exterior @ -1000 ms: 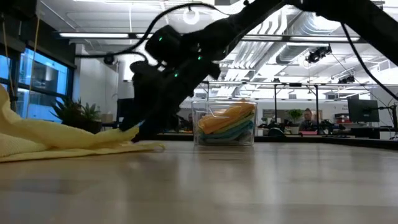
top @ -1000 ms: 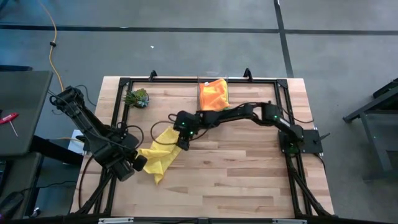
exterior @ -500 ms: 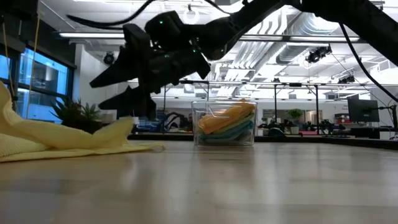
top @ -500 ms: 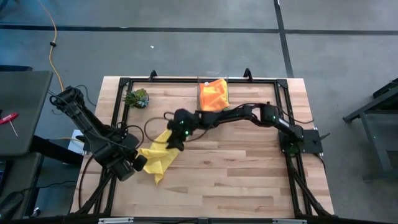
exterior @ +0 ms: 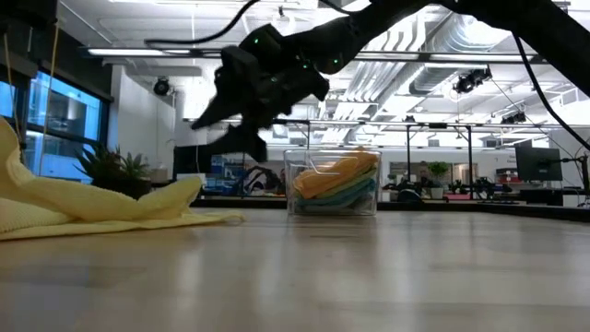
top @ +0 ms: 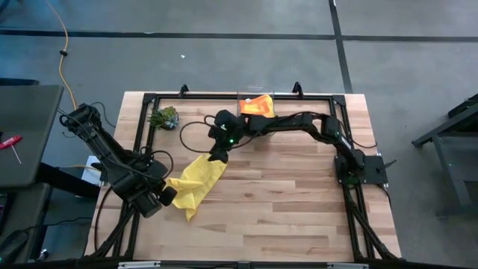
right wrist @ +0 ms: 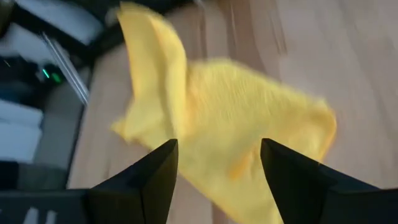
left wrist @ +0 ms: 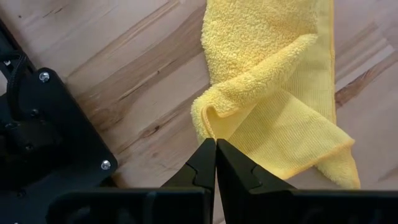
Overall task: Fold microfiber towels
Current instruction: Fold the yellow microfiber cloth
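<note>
Lifted back off the yellow towel (top: 196, 179), the right gripper (top: 219, 152) hangs open just above its far corner, while the shut left gripper (top: 166, 196) pinches the near edge.

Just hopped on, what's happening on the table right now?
The left gripper has its jaws shut on a corner of the yellow towel, which lies rumpled on the table. The right gripper hangs above the towel's far end, jaws open and empty. The other towels sit in the clear box at the back.
</note>
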Available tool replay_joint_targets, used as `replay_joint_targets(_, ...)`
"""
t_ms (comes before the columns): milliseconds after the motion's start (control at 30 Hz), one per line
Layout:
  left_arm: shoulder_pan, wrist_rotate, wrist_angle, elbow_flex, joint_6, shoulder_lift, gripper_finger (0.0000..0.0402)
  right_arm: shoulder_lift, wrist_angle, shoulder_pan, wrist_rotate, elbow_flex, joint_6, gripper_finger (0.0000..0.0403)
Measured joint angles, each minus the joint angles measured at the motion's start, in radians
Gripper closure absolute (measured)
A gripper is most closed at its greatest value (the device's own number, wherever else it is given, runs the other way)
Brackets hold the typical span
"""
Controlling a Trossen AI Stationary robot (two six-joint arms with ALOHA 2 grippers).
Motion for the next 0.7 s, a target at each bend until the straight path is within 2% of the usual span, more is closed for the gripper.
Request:
replay_joint_targets(100, 0.0, -0.008, 0.0, 0.0, 0.002, 0.0, 0.0401, 0.0, -0.07, 0.009, 0.003, -0.018, -0.067, 0.0181)
replay_joint_targets(233, 0.0, -0.01, 0.007, 0.0, 0.002, 0.0, 0.0401, 0.001, -0.026, 0.036, 0.014, -0.047, -0.145, 0.0181)
replay_joint_targets(367, 0.0, -0.01, 0.027, 0.0, 0.002, 0.0, 0.0401, 0.0, 0.02, 0.071, 0.111, -0.062, -0.258, 0.0181)
replay_joint_targets(500, 0.0, -0.006, 0.039, 0.0, 0.002, 0.0, 0.0401, 0.001, 0.001, 0.093, 0.164, -0.063, -0.337, 0.0181)
replay_joint_targets(633, 0.0, -0.001, 0.04, 0.0, 0.002, 0.0, 0.0401, 0.002, -0.055, 0.095, 0.264, -0.064, -0.341, 0.0181)
replay_joint_targets(700, 0.0, 0.0, 0.04, 0.0, 0.002, 0.0, 0.0401, 0.002, -0.053, 0.086, 0.272, -0.063, -0.294, 0.0181)
